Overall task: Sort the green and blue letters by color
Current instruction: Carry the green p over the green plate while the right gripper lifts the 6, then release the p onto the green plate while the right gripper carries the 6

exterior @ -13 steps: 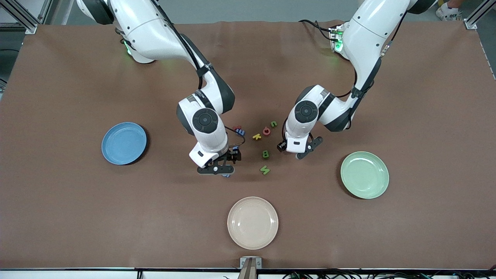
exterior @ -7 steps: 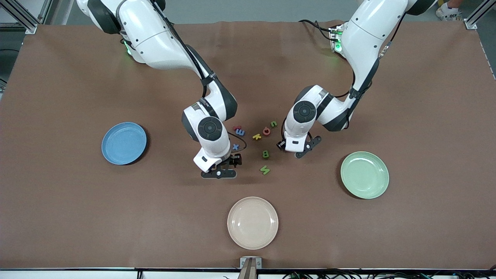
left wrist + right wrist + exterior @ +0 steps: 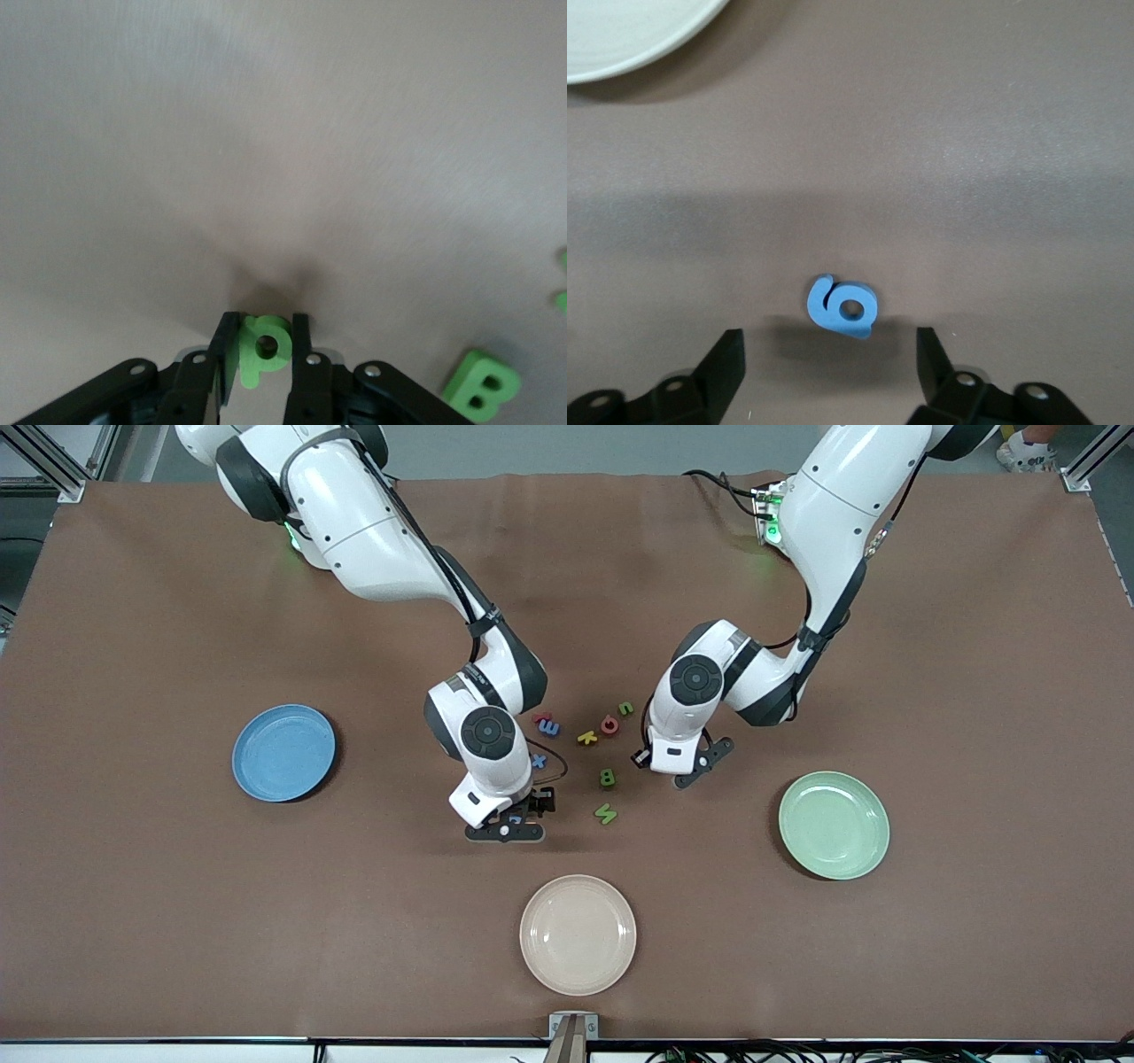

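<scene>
Left hand (image 3: 259,367) clenched on green P (image 3: 263,343); right hand (image 3: 829,354) open over blue G (image 3: 842,306). Blue plate (image 3: 283,753) and green plate (image 3: 834,825) held nothing: sorting barely begun.

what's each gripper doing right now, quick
Left gripper: shut on the green P.
Right gripper: open, fingers either side of the blue G, not gripping it.

We note two glossy white arms with dark grey joint caps and black cables clipped along them. Green lights glow near each base. The black gripper fingers (image 3: 301,354) carry silver screws.
</scene>
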Available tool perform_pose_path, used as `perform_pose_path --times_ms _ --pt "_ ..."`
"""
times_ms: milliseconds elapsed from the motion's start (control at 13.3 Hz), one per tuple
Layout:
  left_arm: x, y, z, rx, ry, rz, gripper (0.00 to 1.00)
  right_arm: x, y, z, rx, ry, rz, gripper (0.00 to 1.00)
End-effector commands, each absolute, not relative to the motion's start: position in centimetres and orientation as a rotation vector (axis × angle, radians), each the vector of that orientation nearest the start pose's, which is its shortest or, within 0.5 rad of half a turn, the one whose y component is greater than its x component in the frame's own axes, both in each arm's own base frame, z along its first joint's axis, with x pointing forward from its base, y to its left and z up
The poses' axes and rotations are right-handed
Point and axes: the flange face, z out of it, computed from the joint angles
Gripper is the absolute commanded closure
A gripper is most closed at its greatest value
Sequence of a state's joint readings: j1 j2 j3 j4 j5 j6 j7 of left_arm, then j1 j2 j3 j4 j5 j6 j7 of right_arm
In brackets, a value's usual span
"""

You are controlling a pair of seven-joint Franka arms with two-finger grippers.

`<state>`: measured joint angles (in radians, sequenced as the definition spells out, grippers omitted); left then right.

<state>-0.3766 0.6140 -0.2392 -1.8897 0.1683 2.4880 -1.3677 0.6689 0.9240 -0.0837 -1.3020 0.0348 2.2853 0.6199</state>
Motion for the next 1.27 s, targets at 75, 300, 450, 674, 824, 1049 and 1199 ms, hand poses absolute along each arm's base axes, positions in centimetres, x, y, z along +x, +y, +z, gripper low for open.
perform_pose_path --times_ms 75,300,450,674,824,1049,1199 --pt "56.4 -29.8 24.0 -2.986 -0.951 -0.095 1.0 62.5 43.2 18.7 -3.13 0.077 -0.135 0.25" --pt "59.9 -21.3 25.3 -2.98 -0.84 -0.093 1.0 62.8 43.2 18.1 -3.128 0.074 -0.148 0.36" --pt "62.0 -14.4 25.3 -2.998 -0.744 -0.082 1.0 62.8 43.1 17.9 -3.129 0.078 -0.149 0.43" --pt "63.6 -7.2 24.2 -3.019 -0.656 -0.058 1.0 63.0 42.9 17.8 -3.131 0.086 -0.149 0.56" --pt "64.5 -5.8 23.1 -3.024 -0.655 -0.045 0.99 63.0 42.8 17.8 -3.131 0.088 -0.149 0.71" --pt "64.9 -5.5 22.1 -3.025 -0.671 -0.028 0.43 63.7 41.8 17.8 -3.131 0.103 -0.149 0.89" --pt "65.0 -5.9 22.9 -3.028 -0.668 -0.046 0.0 64.6 40.5 18.6 -3.129 0.114 -0.154 0.92"
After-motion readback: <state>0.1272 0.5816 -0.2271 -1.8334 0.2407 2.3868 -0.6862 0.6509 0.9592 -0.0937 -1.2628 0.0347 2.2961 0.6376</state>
